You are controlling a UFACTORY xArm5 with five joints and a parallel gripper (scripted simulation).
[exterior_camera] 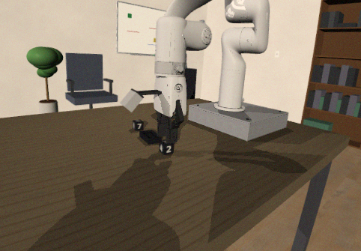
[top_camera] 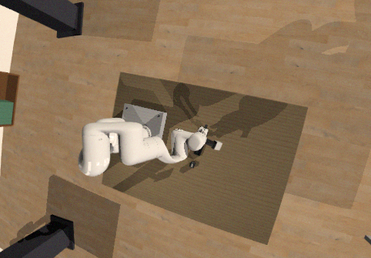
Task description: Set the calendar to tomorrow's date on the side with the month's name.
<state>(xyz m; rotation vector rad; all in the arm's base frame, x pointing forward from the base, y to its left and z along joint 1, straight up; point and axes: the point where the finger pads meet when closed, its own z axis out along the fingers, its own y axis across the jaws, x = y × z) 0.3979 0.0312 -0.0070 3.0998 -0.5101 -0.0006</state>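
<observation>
A dark cube showing a white 2 [exterior_camera: 166,148] stands on the table, in front of the tray and outside it. A second dark cube showing a 7 [exterior_camera: 138,125] stands on the table behind the tray. The small dark tray [exterior_camera: 149,136] lies flat between them and looks empty. My gripper [exterior_camera: 168,138] points straight down at the tray's right end, just behind the 2 cube. Its fingers stand half open with nothing between them. In the top view the fingers [top_camera: 197,153] sit apart from the 7 cube. The month's name cannot be made out.
A pale box [exterior_camera: 131,100] sticks out from the wrist on a short arm. The grey robot base [exterior_camera: 240,120] stands to the right of the tray. The table's edge runs at the right. A chair, a plant and a bookshelf stand off the table.
</observation>
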